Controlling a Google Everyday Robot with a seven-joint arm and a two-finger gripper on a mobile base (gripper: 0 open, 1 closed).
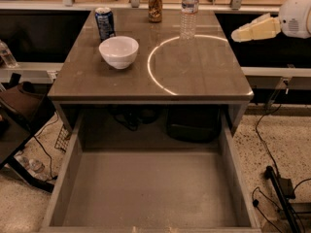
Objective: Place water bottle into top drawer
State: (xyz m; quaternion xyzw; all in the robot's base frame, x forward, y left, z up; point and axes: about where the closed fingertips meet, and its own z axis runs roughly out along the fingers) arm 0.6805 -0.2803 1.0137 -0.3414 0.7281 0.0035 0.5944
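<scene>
Hovering beyond the table's right edge, the cream-coloured gripper (236,34) is pointing left, well apart from the clear ribbed plastic water bottle with a white cap (189,11); it is fully open. The bottle is standing upright at the far side of the brown tabletop (204,76), right of a brown soda can (155,5). The wide shallow grey top drawer (150,188) is sitting pulled out, near.

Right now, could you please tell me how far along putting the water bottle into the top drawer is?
Done: the top drawer is pulled open, its bottom bare. In hand: nothing; the claw hangs off the table's right edge, apart from the water bottle. Left: grasp the bottle, standing upright at the table's far side, and set it in the drawer.
</scene>
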